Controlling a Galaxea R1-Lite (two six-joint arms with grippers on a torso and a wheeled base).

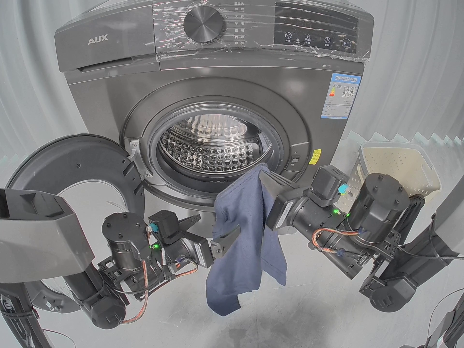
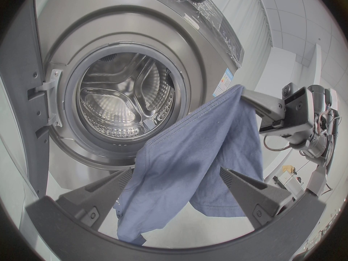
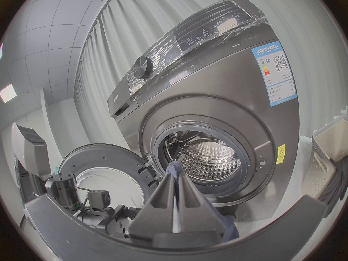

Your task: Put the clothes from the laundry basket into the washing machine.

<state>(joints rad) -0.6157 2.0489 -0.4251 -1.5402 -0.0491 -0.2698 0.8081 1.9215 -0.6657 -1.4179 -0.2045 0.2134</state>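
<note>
A blue garment (image 1: 246,233) hangs in front of the washing machine's (image 1: 212,49) open drum (image 1: 212,143), just below its rim. My right gripper (image 1: 263,171) is shut on the garment's top edge; the right wrist view shows the cloth (image 3: 175,168) pinched between the closed fingers (image 3: 159,203). My left gripper (image 1: 220,222) stands open low on the left, at the garment's side edge. From the left wrist, the cloth (image 2: 188,164) droops between the spread fingers (image 2: 101,196) and the right gripper (image 2: 246,95) holds it up. The cream laundry basket (image 1: 401,163) stands at the right.
The round door (image 1: 72,170) is swung wide open to the left of the drum, close to my left arm. The basket (image 3: 326,153) sits on the pale floor beside the machine, with a dark cloth (image 3: 339,185) over its rim. Grey curtains hang behind.
</note>
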